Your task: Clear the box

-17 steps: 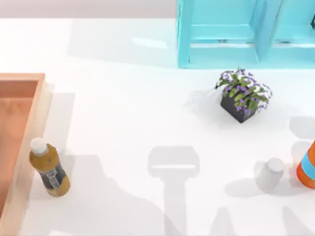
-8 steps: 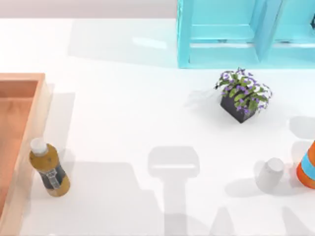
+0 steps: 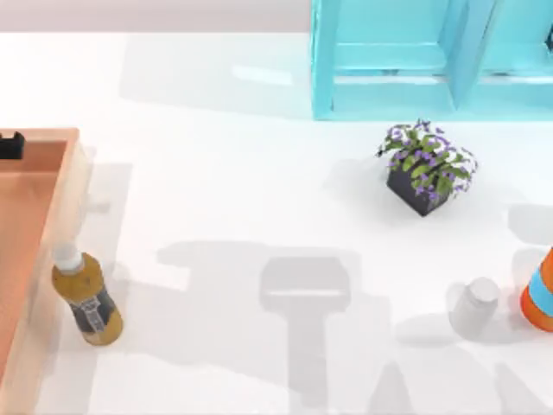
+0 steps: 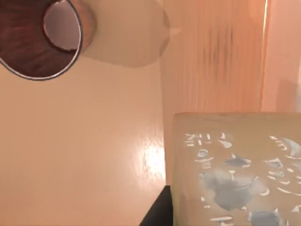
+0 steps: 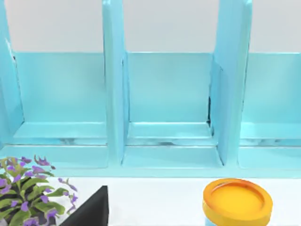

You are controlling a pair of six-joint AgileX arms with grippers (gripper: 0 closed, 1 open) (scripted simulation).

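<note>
Just changed: a dark bit of the left arm [image 3: 10,144] now juts in over the box's [image 3: 52,186] far rim at the table's left edge; half a second ago nothing was there.
Left wrist: looks down on the box floor, with a metal-rimmed brown cup [image 4: 40,37] and a pale printed carton [image 4: 235,169].
Fingers: closed on the carton.
Meaning: probably lifting the carton out.
Outside: tea bottle [image 3: 85,294] just beside the rim.
Right arm: parked, facing the cyan shelf [image 5: 169,108].

Box [image 3: 43,216] wood, glossy floor; table [image 3: 225,173] smooth white; shelf [image 5: 169,108] glossy cyan.
</note>
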